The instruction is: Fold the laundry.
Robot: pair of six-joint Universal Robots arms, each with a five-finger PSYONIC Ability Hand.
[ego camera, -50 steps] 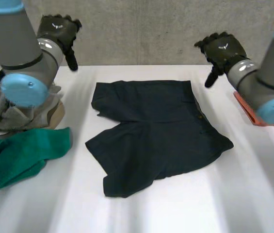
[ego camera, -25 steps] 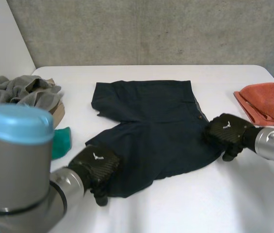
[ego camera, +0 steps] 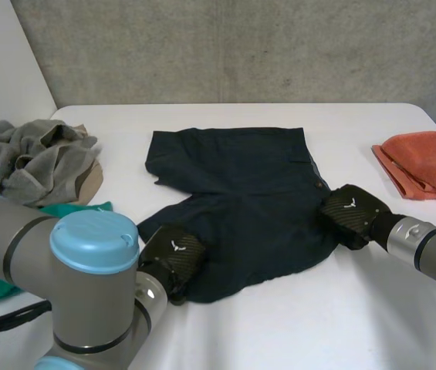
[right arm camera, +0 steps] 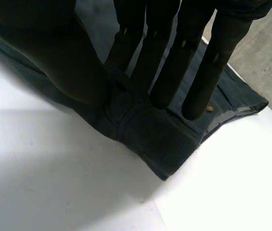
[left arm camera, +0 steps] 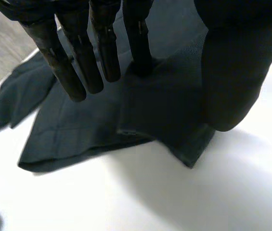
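Dark navy shorts [ego camera: 241,185] lie flat in the middle of the white table, waistband toward the right. My left hand [ego camera: 173,258] rests on the hem of the near leg. Its fingers [left arm camera: 78,62] are straight, one fingertip touches the shorts [left arm camera: 78,130], and the thumb hangs apart over the hem corner. My right hand [ego camera: 350,214] is at the near corner of the waistband. There its thumb [right arm camera: 78,57] and fingers pinch a bunched fold of the shorts [right arm camera: 160,134].
A pile of grey and tan clothes [ego camera: 32,162] sits at the far left, with a green cloth [ego camera: 71,208] beside it. A folded orange cloth [ego camera: 422,162] lies at the right edge. My left arm [ego camera: 94,239] crosses the near left of the table.
Both hands came down from the far side of the table onto the shorts. The right hand closed on the near waistband corner. The near leg's hem has drawn in slightly.
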